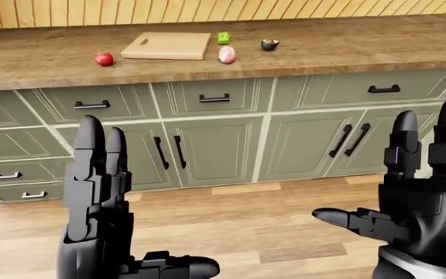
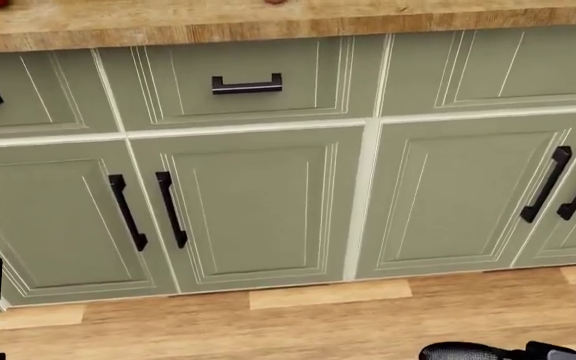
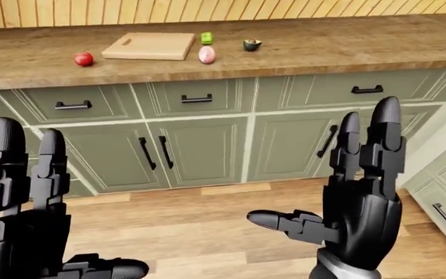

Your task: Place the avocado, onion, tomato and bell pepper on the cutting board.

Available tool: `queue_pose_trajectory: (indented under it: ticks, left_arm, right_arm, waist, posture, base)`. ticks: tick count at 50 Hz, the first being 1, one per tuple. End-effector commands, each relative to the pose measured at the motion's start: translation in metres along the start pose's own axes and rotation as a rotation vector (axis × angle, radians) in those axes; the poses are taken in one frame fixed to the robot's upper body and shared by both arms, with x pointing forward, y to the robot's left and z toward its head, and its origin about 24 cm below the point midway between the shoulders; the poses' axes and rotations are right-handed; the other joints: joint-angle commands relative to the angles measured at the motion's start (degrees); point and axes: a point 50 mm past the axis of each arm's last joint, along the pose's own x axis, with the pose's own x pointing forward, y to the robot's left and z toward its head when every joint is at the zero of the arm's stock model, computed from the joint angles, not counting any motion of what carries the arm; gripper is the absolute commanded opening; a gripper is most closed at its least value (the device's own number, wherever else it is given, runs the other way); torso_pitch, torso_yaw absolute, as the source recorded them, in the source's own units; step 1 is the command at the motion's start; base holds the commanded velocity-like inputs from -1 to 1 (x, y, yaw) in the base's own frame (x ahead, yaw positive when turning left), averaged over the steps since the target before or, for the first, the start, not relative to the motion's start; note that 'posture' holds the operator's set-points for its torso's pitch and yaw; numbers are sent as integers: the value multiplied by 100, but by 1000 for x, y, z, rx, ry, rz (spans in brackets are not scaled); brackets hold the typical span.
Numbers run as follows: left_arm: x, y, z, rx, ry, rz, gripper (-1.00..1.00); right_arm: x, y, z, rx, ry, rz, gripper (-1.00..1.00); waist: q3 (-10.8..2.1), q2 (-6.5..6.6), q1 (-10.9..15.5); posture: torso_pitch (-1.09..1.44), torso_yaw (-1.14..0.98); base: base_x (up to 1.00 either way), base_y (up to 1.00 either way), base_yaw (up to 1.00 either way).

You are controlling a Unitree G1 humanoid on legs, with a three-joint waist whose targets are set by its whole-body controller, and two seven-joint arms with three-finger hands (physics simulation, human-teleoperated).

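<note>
On the wooden counter (image 1: 324,49) lies a pale cutting board (image 1: 166,45), bare on top. A red tomato (image 1: 103,58) rests to its left. To its right lie a green bell pepper (image 1: 224,38), a pinkish onion (image 1: 227,54) and a halved avocado (image 1: 270,44). My left hand (image 1: 103,192) and right hand (image 1: 417,197) are raised low in the eye views, far below the counter, fingers spread and holding nothing. In the head view the counter edge (image 2: 268,30) and cabinet doors show.
Green cabinets with black handles (image 1: 214,98) run under the counter. A wood-plank floor (image 1: 246,221) lies between me and them. A second cabinet run (image 3: 440,197) juts in at the right of the right-eye view. A slatted wall (image 1: 207,9) backs the counter.
</note>
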Motion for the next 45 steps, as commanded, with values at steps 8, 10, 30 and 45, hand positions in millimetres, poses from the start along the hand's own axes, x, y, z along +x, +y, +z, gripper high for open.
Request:
queue_pose_trajectory:
  ticks: [8,10,30,45]
  left_arm:
    - [2,2,13,4,-81,11,100]
    - [2,2,13,5,-81,11,100]
    - [1,1,12,0,-78,8,100]
    - [1,1,12,3,-78,9,100]
  right_arm:
    - [2,4,12,14,-75,19,100]
    - [2,4,12,14,-74,21,100]
    - [3,5,9,-21,-72,16,100]
    - [3,6,5,-9,-50,25,100]
  waist:
    - [28,412,19]
    - [-105,817,46]
    - [-19,73,31]
    - [27,300,181]
  posture:
    - [0,0]
    - [0,0]
    - [0,0]
    - [0,0]
  base:
    - [0,15,0]
    - [0,15,0]
    - [0,15,0]
    - [0,4,27]
